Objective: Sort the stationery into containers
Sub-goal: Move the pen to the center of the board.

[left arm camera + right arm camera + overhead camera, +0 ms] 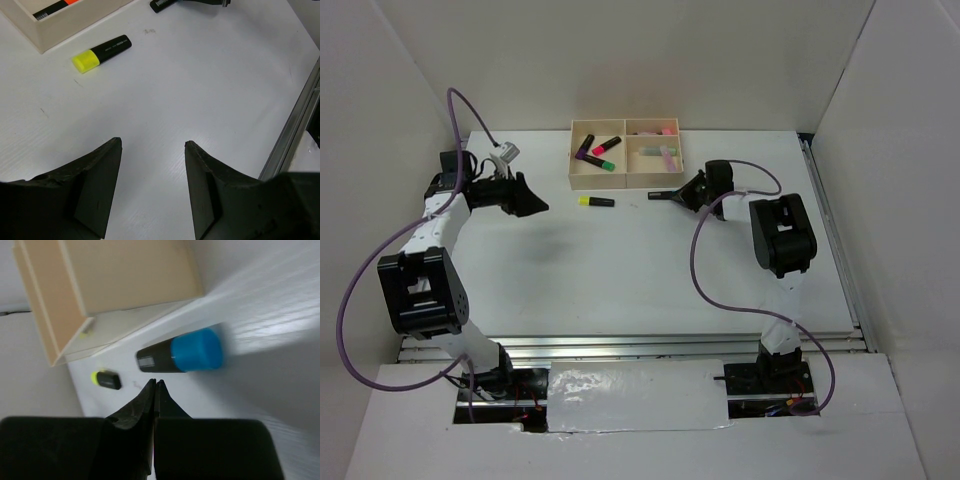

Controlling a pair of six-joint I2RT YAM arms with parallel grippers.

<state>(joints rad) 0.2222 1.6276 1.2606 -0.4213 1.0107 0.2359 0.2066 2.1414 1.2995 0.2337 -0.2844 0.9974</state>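
A black highlighter with a yellow end lies on the white table just in front of the beige tray; it also shows in the left wrist view and the right wrist view. A black highlighter with a blue cap lies by the tray's front, right at my right gripper's tips. My right gripper is shut and holds nothing. My left gripper is open and empty, left of the yellow highlighter; the left wrist view shows it over bare table. The tray holds several highlighters.
The tray's corner with an orange-ended marker shows in the left wrist view. White walls enclose the table on three sides. A metal rail runs along the right edge. Purple cables loop by both arms.
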